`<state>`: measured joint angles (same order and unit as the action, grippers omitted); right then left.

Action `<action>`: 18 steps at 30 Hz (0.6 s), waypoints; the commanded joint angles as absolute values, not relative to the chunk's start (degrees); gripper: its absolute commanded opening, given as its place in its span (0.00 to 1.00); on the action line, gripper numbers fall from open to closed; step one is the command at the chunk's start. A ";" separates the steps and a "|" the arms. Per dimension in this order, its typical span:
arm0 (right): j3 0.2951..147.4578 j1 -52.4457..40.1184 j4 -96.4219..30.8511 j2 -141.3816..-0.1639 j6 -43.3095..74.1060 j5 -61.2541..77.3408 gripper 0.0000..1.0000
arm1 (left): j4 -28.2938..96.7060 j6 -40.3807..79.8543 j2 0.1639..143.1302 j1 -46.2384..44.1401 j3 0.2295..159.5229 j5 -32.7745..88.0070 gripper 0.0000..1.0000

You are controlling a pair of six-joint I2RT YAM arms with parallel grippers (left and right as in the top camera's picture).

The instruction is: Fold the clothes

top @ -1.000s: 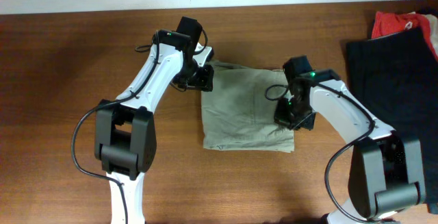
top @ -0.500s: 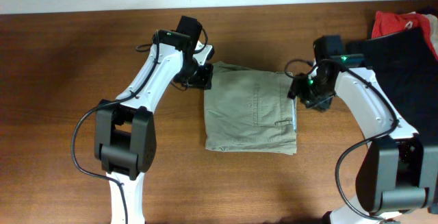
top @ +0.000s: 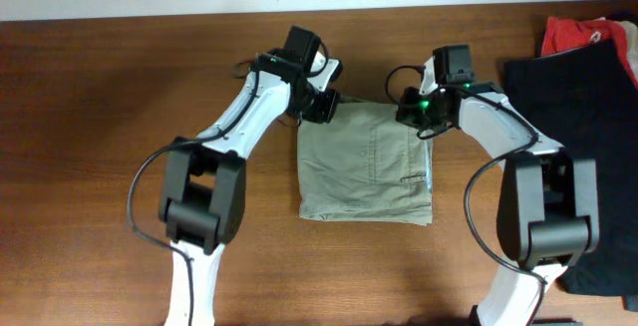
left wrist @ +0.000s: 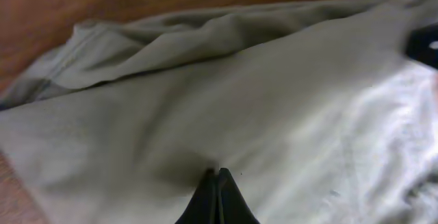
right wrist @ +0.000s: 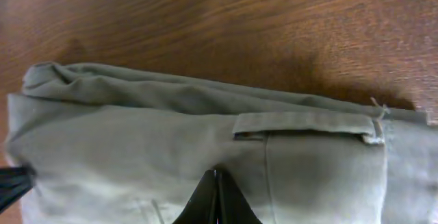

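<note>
The left gripper (left wrist: 217,177) has its two dark fingers drawn tight together, with no gap between them. Their tips are set down on the pale cloth, which dimples a little just in front of them. I can't tell whether any cloth is caught between them. The right gripper (right wrist: 216,180) is the same: its fingers are closed to a single point resting on the fabric, just below a belt loop (right wrist: 301,122) on the waistband. Again I can't see whether it has hold of anything.

Both are working on the khaki shorts (top: 364,166), which lie folded into a rough rectangle in the middle of the wooden table (top: 100,117). A line of stitching runs down the middle of the shorts. The left gripper sits at the far left corner of the shorts and the right gripper at the far right corner, with the two arms reaching in from either side.

Well off to the right, a pair of black shorts (top: 578,97) lies spread flat near the table's edge. A red-orange garment (top: 573,32) is bunched in the far corner, touching their upper edge.
</note>
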<state>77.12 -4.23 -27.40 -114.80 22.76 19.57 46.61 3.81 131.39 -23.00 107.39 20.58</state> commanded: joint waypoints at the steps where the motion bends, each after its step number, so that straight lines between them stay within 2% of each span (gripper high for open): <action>1: 77.67 -4.43 -26.79 -118.15 22.98 18.39 0.04 | 46.22 6.42 134.67 -20.51 106.89 22.37 0.01; 10: 78.00 -4.05 -29.95 -119.17 27.57 10.39 0.04 | 47.20 8.10 134.65 -11.88 107.00 22.31 0.01; 18: 84.20 -1.43 -46.92 -106.87 26.44 5.28 0.04 | 55.64 5.69 125.56 -9.06 110.43 19.49 0.01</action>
